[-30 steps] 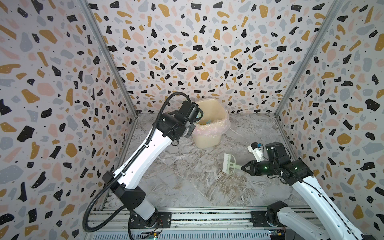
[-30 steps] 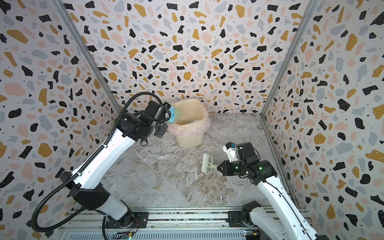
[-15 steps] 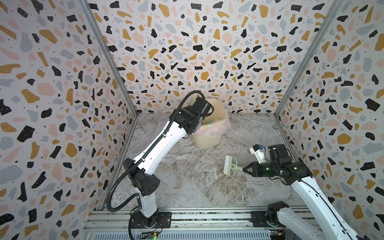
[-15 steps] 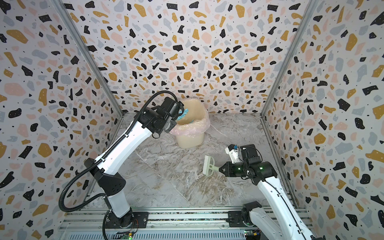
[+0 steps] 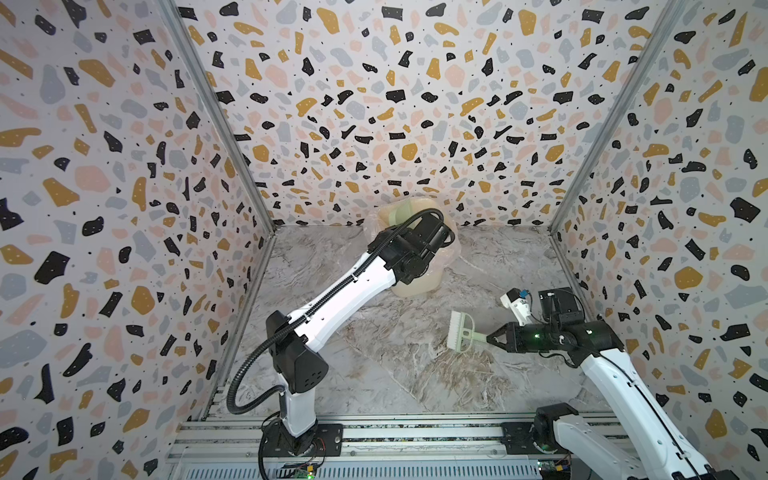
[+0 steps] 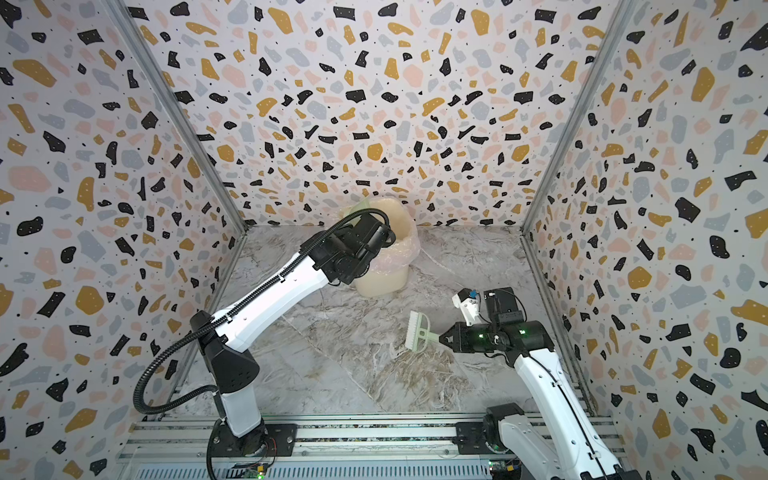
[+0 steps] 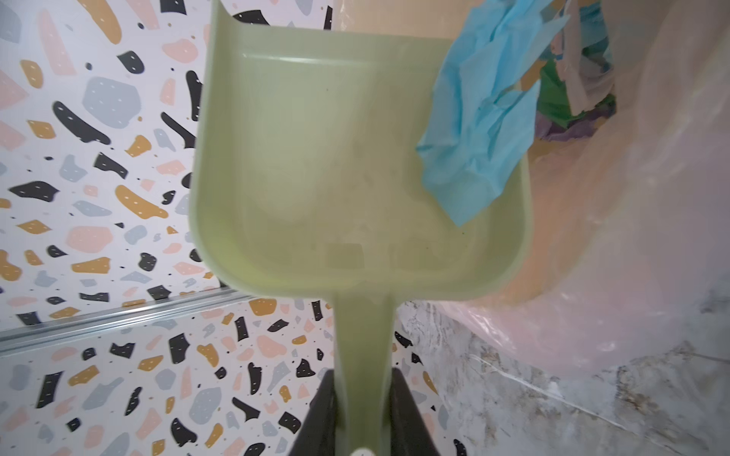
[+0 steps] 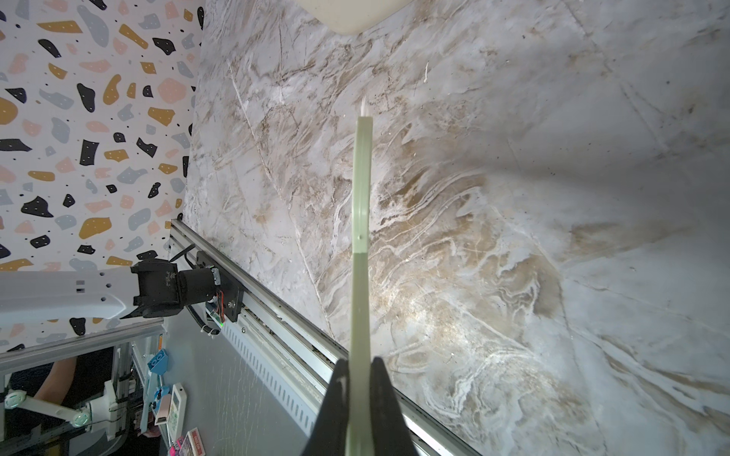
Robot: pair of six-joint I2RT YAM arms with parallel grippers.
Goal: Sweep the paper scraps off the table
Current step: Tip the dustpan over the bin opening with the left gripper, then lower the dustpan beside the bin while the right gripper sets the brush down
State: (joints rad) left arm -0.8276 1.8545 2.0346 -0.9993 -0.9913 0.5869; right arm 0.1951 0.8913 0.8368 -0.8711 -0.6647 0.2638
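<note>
Marble table point(image 5: 374, 374) seen bare. Dustpan point(image 7: 335, 158) pinched by its handle in left gripper point(image 7: 363, 381), held at bin point(image 6: 386, 282) mouth. Blue scrap point(image 7: 478, 130) apparently caught on pan's bin-side edge, other paper scraps point(image 7: 572, 94) inside bin. Brush point(image 5: 459, 332) clamped by right gripper point(image 8: 359, 361), well clear of bin.

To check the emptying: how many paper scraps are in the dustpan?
1: the light blue scrap lies against the dustpan side rim, beside the bin opening. Other scraps are inside the bin.

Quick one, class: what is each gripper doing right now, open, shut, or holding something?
The left gripper is shut on the dustpan, by its handle.
The right gripper is shut on the brush, by its handle.
</note>
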